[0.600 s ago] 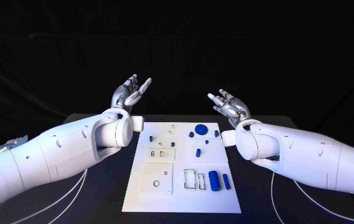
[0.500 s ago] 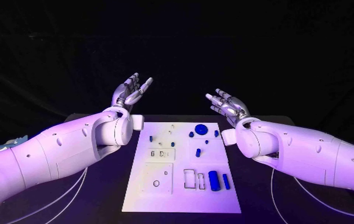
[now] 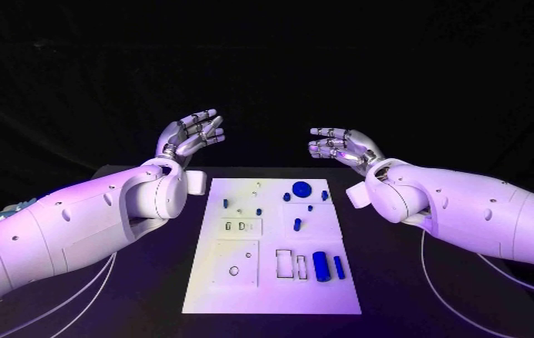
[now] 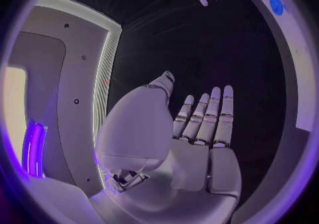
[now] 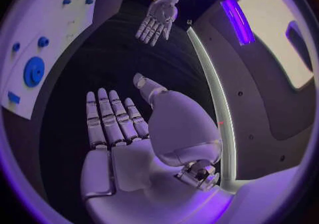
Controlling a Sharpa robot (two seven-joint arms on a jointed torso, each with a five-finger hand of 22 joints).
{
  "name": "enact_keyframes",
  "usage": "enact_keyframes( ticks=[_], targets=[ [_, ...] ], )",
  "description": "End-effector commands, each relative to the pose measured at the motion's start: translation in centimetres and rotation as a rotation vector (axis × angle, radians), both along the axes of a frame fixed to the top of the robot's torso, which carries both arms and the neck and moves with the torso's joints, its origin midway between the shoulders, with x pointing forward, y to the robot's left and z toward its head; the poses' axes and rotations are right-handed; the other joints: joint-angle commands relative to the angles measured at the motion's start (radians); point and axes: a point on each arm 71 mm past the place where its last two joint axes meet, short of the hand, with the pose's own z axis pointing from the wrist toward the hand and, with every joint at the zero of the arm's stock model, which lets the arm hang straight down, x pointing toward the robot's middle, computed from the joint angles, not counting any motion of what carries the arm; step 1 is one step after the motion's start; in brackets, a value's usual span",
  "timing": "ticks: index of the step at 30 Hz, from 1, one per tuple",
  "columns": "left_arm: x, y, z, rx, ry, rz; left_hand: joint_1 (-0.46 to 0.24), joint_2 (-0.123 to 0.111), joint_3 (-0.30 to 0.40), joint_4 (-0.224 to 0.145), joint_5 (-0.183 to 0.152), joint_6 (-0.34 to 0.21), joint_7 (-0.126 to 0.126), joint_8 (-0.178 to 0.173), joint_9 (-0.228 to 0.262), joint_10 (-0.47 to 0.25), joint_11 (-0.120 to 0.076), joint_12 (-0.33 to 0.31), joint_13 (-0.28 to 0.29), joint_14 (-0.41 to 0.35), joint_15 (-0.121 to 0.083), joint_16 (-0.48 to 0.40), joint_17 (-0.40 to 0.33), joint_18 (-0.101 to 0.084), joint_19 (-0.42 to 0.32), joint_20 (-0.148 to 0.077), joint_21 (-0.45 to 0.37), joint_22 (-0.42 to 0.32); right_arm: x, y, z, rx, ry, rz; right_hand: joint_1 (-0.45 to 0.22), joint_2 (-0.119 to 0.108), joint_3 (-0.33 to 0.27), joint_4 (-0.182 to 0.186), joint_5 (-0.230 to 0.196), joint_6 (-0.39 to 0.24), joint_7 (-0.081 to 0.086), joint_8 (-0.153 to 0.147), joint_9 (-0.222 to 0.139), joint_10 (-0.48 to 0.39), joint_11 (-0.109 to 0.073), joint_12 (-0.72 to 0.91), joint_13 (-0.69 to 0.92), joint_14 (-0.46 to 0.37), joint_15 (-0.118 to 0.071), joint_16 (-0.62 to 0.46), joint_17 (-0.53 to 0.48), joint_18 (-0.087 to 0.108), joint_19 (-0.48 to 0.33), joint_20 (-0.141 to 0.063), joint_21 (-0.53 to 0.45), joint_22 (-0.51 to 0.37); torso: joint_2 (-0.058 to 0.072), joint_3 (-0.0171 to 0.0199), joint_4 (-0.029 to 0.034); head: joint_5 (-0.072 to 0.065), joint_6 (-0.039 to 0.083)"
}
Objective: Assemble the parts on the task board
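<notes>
Two white, rounded arm shells with small dark screw dots. Left hand (image 3: 190, 135) and right hand (image 3: 343, 146): silver, segmented fingers. Thin white cables trail beneath both arms.

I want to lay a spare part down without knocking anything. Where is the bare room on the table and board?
The black table is bare on both sides of the board, under the raised arms. The board's near edge, below the blue cylinder, is also bare. Its far end is crowded around the round blue disc. Both the left hand and right hand hover beyond it.

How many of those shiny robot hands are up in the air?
2: the left robot hand and the right robot hand, both raised beyond the white board's far end, holding nothing.
</notes>
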Motion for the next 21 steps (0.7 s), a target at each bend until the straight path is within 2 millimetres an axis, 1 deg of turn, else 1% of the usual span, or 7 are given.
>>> enact_keyframes(
  ticks=[1, 4, 11, 16, 17, 20, 21],
  targets=[
    [-0.3, -0.9, 0.4, -0.001, -0.035, -0.051, 0.026, -0.003, 0.018, -0.013, 0.004, 0.128, 0.111, 0.05, 0.033, 0.147, -0.022, 0.029, 0.006, 0.084, -0.025, 0.034, 0.017, 0.033, 0.074, -0.002, 0.039, 0.011, -0.3, 0.9, 0.9, -0.245, -0.226, 0.077, -0.003, -0.05, 0.14, -0.087, -0.005, 0.29, 0.111, 0.058, 0.035, 0.265, -0.037, -0.008, 0.005, 0.261, -0.05, 0.051, 0.02, 0.055, 0.216, -0.007, 0.108, 0.038, 0.014, -0.0095, 0.0019, -0.004, -0.001],
    [-0.5, -1.0, 0.5, 0.007, -0.036, -0.062, 0.036, -0.007, 0.034, -0.021, 0.004, 0.208, 0.099, 0.077, 0.05, 0.202, -0.038, 0.032, 0.003, 0.146, -0.044, 0.059, 0.031, 0.043, 0.124, -0.009, 0.066, 0.019, -0.3, 0.8, 1.2, -0.286, -0.244, 0.087, -0.017, -0.068, 0.182, -0.097, -0.001, 0.317, 0.106, 0.053, 0.031, 0.3, -0.044, -0.027, 0.006, 0.308, -0.062, 0.053, 0.019, 0.057, 0.246, -0.016, 0.132, 0.045, 0.021, -0.0133, 0.0039, -0.006, -0.001],
    [-1.2, -1.0, 0.8, 0.021, -0.032, -0.098, 0.04, -0.027, 0.081, -0.026, 0.005, 0.282, 0.075, 0.09, 0.049, 0.309, -0.067, 0.022, 0.002, 0.257, -0.08, 0.097, 0.068, 0.044, 0.216, -0.046, 0.124, 0.035, -0.1, 0.9, 1.8, -0.404, -0.283, 0.121, -0.033, -0.095, 0.212, -0.102, -0.003, 0.366, 0.088, 0.06, 0.033, 0.371, -0.067, -0.033, 0.008, 0.413, -0.095, 0.077, 0.037, 0.058, 0.308, -0.049, 0.199, 0.076, 0.038, -0.0234, 0.0079, -0.009, -0.001],
    [-2.0, -1.0, 1.2, 0.027, -0.025, -0.127, 0.039, -0.042, 0.113, -0.027, 0.005, 0.315, 0.064, 0.096, 0.048, 0.36, -0.082, 0.011, 0.001, 0.323, -0.102, 0.123, 0.096, 0.043, 0.261, -0.07, 0.162, 0.05, 0.1, 1.0, 2.2, -0.533, -0.314, 0.153, -0.035, -0.118, 0.195, -0.1, 0.002, 0.397, 0.068, 0.068, 0.039, 0.431, -0.092, -0.034, 0.011, 0.52, -0.132, 0.118, 0.079, 0.057, 0.37, -0.087, 0.294, 0.129, 0.055, -0.0348, 0.011, -0.015, -0.001],
    [-2.2, -1.0, 1.2, 0.027, -0.024, -0.133, 0.038, -0.045, 0.12, -0.027, 0.005, 0.32, 0.062, 0.096, 0.047, 0.368, -0.085, 0.007, 0.001, 0.331, -0.105, 0.126, 0.101, 0.043, 0.267, -0.073, 0.168, 0.052, 0.1, 1.1, 2.3, -0.56, -0.318, 0.161, -0.032, -0.123, 0.19, -0.102, 0.004, 0.403, 0.064, 0.07, 0.04, 0.442, -0.097, -0.034, 0.012, 0.543, -0.14, 0.131, 0.091, 0.057, 0.383, -0.095, 0.317, 0.143, 0.057, -0.0356, 0.0113, -0.015, -0.003],
    [-2.8, -1.1, 1.5, 0.026, -0.019, -0.152, 0.038, -0.048, 0.123, -0.028, 0.005, 0.323, 0.061, 0.096, 0.047, 0.371, -0.085, 0.005, 0.001, 0.334, -0.106, 0.126, 0.104, 0.042, 0.269, -0.075, 0.172, 0.054, 0.3, 1.2, 2.4, -0.648, -0.334, 0.182, -0.029, -0.141, 0.166, -0.106, 0.013, 0.412, 0.055, 0.069, 0.044, 0.457, -0.11, -0.037, 0.013, 0.628, -0.165, 0.195, 0.142, 0.057, 0.428, -0.122, 0.402, 0.193, 0.068, -0.0433, 0.0136, -0.018, -0.004],
    [-3.0, -1.1, 1.6, 0.025, -0.018, -0.16, 0.038, -0.05, 0.124, -0.029, 0.005, 0.324, 0.061, 0.096, 0.047, 0.373, -0.086, 0.004, 0.001, 0.335, -0.106, 0.127, 0.105, 0.042, 0.27, -0.076, 0.173, 0.054, 0.3, 1.3, 2.5, -0.686, -0.342, 0.19, -0.027, -0.142, 0.164, -0.107, 0.019, 0.414, 0.053, 0.068, 0.045, 0.461, -0.112, -0.037, 0.013, 0.636, -0.168, 0.205, 0.152, 0.056, 0.432, -0.127, 0.419, 0.203, 0.075, -0.0479, 0.0146, -0.02, -0.001]
  ],
)
